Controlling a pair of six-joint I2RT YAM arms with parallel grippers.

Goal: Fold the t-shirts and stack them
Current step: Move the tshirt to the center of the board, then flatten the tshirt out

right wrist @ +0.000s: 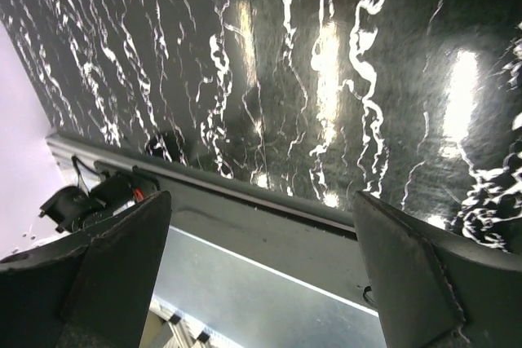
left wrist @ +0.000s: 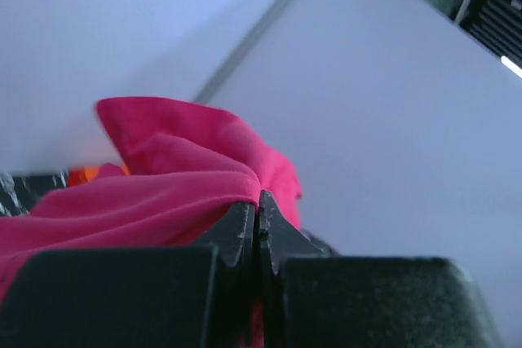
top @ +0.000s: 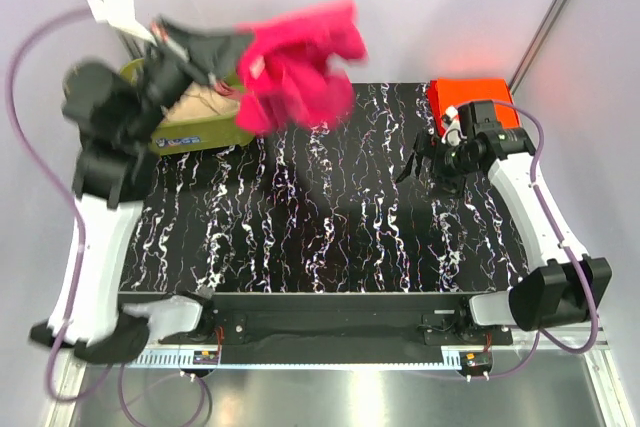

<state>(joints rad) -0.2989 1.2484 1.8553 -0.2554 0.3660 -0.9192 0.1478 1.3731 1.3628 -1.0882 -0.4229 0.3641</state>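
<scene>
Table (top: 330,237), one: black with white marbling, lying under both arms. A wide stretch of marbled surface is showing between the tub at far left and the right gripper.

Arms, two: the left one is reaching to the far left corner, the right one is bending over the far right part of the table.

T-shirts, two. The pink t-shirt (top: 300,67) is hanging bunched from the left gripper, above the table's far edge and the tub's right end; whether its lower folds are touching anything cannot be told. The orange-red t-shirt (top: 470,97) is lying folded at the far right corner, against the table's far edge.

Tub (top: 195,132), one: olive green, sitting at the far left corner, holding something beige.

Grippers, two. The left gripper (left wrist: 259,201) is pinching pink cloth, its fingers pressed together. The right gripper (top: 418,162) is hovering just beside the orange-red t-shirt, its fingers (right wrist: 408,275) spread wide and holding nothing.
</scene>
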